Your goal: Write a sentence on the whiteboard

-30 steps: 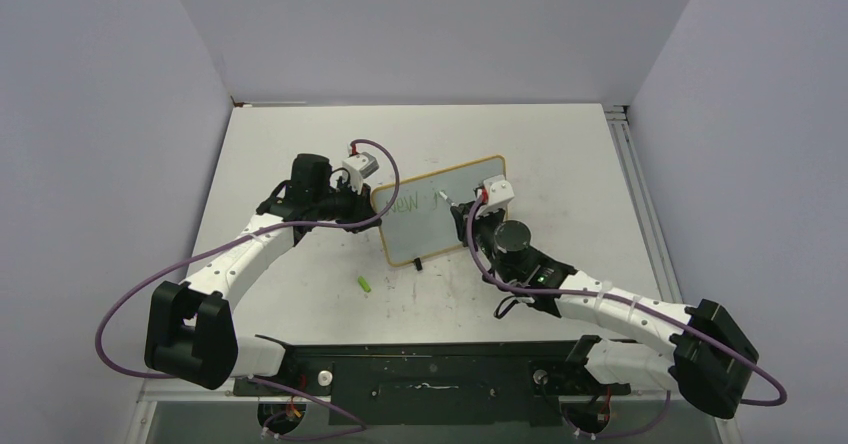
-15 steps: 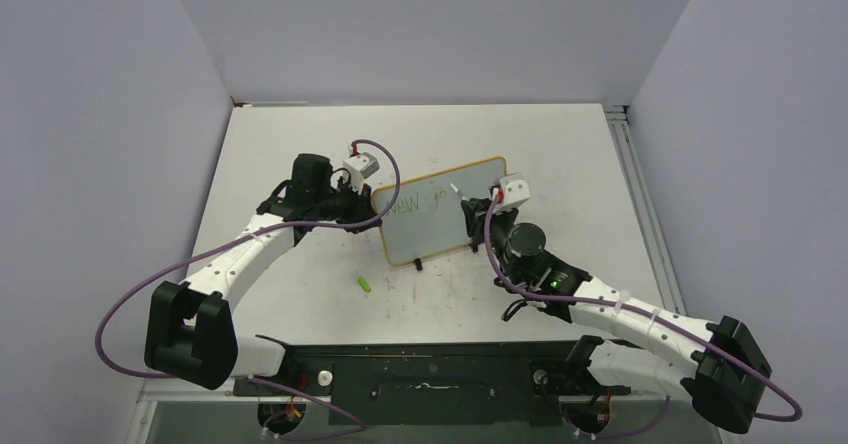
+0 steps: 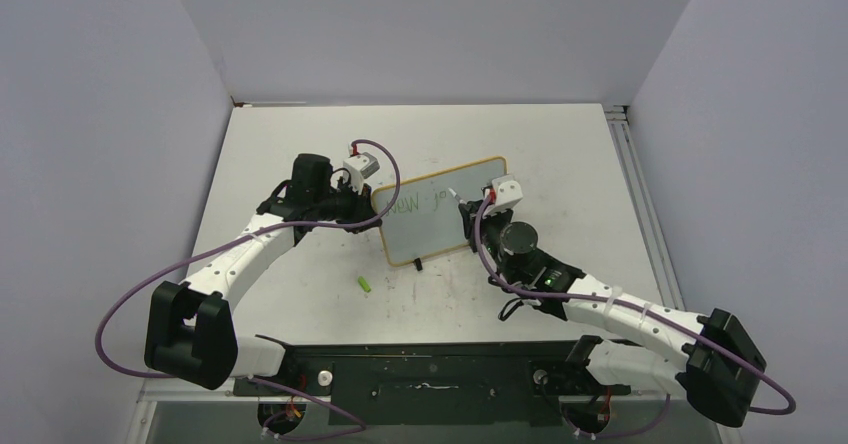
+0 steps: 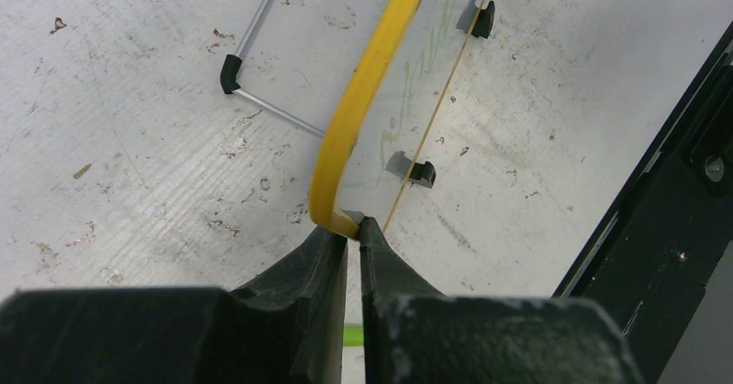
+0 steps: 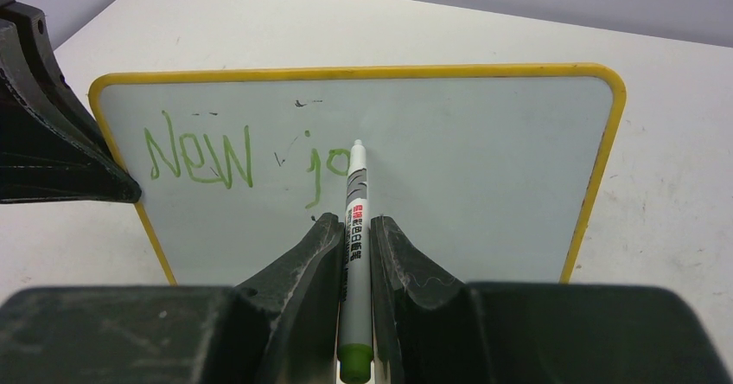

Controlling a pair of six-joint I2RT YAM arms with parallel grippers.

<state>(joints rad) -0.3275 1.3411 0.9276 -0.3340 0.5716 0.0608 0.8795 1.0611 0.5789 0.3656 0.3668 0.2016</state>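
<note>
My left pincer point(image 4: 353, 227) is clamped on the left edge of the whiteboard point(image 3: 440, 222), which stands on the desk point(image 3: 300, 144), long axis left-right. My right pincer point(image 5: 354, 221) grips the marker point(image 5: 356, 185), tip up at the sentence point(image 5: 200, 155).

My fingers point(image 5: 302, 263) look matt black plastic, the marker point(image 5: 355, 220) glossy, the whiteboard point(image 5: 475, 168) smooth (tabletop point(image 4: 130, 142) scuffed, dull).

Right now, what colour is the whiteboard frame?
Yellow. The whiteboard frame shows best in the right wrist view.
</note>
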